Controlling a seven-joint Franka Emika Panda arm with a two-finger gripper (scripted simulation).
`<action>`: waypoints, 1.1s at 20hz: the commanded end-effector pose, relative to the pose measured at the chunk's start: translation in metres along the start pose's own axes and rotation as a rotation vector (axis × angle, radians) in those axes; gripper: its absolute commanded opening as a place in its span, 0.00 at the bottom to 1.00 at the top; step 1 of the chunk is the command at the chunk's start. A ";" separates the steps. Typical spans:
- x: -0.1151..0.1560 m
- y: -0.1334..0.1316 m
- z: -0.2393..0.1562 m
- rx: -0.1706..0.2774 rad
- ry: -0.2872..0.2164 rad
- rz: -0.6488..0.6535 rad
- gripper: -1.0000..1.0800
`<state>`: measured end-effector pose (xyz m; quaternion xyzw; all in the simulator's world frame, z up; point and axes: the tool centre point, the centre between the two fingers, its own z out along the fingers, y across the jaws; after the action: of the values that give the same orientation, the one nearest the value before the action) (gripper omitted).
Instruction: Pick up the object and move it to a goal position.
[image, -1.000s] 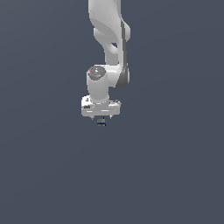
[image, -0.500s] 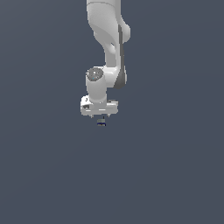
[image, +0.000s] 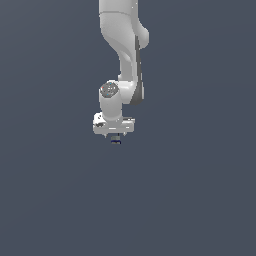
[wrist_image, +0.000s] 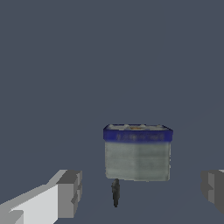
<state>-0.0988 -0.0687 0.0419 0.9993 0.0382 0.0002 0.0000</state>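
The object (wrist_image: 138, 153) is a small squat tub with a dark blue rim and a greyish-green body, lying on its side on the flat grey floor. In the exterior view the object (image: 116, 140) peeks out just below the white hand. My gripper (image: 115, 135) hangs directly over it, pointing down. In the wrist view the gripper (wrist_image: 141, 190) is open. Its grey fingertips (wrist_image: 70, 193) stand wide apart on either side of the tub without touching it.
The white arm (image: 127, 45) rises from the hand toward the top of the exterior view. Around the tub there is only plain dark grey floor (image: 190, 200). No goal marker shows.
The hand has sunk a little toward the object, and the arm above it has shifted slightly. The object has stayed where it was.
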 end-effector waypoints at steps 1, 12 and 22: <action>-0.001 0.000 0.012 0.000 -0.001 0.000 0.96; -0.001 0.000 0.029 0.000 0.000 -0.001 0.00; -0.001 0.001 0.028 0.000 0.000 -0.001 0.00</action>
<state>-0.1000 -0.0691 0.0135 0.9993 0.0385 -0.0004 -0.0001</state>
